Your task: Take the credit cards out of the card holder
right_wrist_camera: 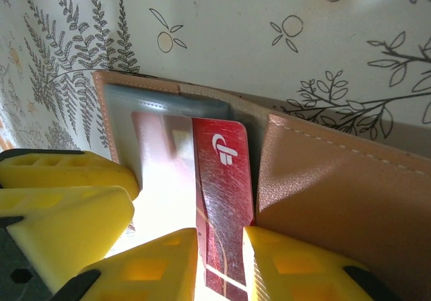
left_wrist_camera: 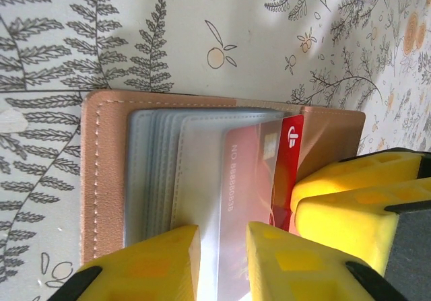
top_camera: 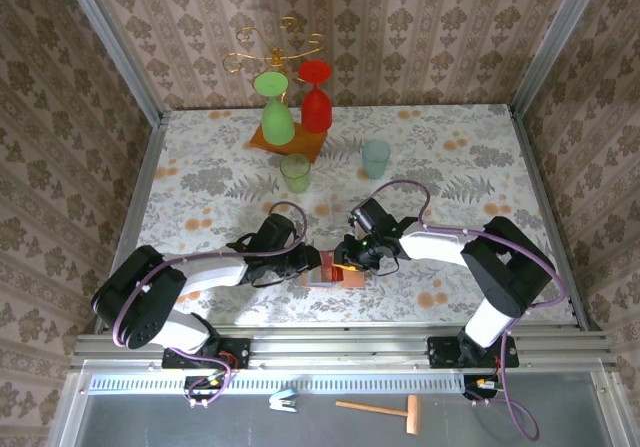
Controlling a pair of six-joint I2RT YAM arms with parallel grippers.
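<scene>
Credit cards (right_wrist_camera: 222,180): red one sticking out of clear sleeve (left_wrist_camera: 195,180), straddled by right tool (right_wrist_camera: 219,250). Card holder (top_camera: 320,276) open on counter (top_camera: 200,197), lower centre of top view; left tool (left_wrist_camera: 222,244) part open over sleeve.

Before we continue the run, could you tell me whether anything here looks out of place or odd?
Nothing is spilled or damaged. One red credit card juts partway out of its clear sleeve in the open card holder, with the right end effector straddling it, which fits the task.
</scene>
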